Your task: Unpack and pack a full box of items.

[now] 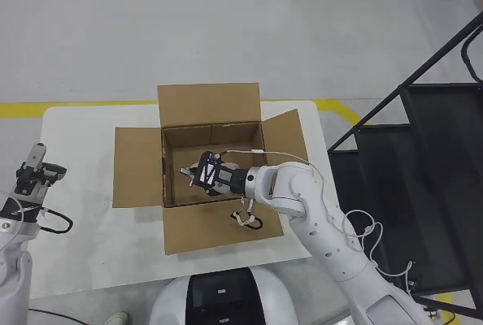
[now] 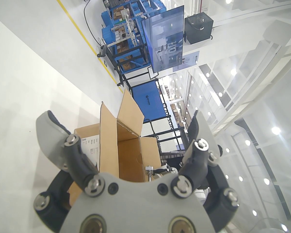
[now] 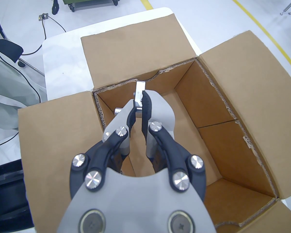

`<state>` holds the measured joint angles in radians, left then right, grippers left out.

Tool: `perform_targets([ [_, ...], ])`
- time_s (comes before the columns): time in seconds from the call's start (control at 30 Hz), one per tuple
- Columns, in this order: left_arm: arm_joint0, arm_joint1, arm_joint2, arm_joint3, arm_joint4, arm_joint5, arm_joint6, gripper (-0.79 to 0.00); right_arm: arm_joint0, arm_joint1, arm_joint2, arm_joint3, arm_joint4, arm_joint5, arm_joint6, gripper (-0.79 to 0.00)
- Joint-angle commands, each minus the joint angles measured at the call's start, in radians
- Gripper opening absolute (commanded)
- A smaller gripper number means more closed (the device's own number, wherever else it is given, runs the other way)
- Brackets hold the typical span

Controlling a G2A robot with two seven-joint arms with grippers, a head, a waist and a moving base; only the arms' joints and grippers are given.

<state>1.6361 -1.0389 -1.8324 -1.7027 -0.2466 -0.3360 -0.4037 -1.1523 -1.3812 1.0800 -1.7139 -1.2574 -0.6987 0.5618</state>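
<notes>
Bright even overhead light, ceiling lamps (image 2: 276, 130) flaring, soft shade inside box (image 3: 203, 98), edges bowed

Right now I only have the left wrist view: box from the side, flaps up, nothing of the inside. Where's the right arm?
Observer: The right gripper is over the box opening, shut on a small metal part. I can't tell how deep it sits.
Operator: And my left gripper relative to the box?
Observer: In the top view the left gripper is by the table edge on the robot's left, open and well apart from the box.
</notes>
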Motion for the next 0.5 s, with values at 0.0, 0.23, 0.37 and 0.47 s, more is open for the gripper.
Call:
perform_targets([
  [0.0,0.0,0.0,0.0,0.0,0.0,0.0,0.0,0.0,0.0,0.0,0.0,0.0,0.0,0.0,0.0,-0.785],
  [0.23,0.022,0.004,0.007,-0.001,0.07,0.018,-0.076,0.0,0.0,0.0,0.0,0.0,0.0,0.0,0.0,-0.785],
  [0.37,0.009,0.01,0.045,0.019,0.16,0.004,-0.193,0.0,0.0,0.0,0.0,0.0,0.0,0.0,0.0,-0.785],
  [0.47,-0.023,0.014,0.083,0.047,0.212,-0.021,-0.26,0.0,0.0,0.0,0.0,0.0,0.0,0.0,0.0,-0.785],
])
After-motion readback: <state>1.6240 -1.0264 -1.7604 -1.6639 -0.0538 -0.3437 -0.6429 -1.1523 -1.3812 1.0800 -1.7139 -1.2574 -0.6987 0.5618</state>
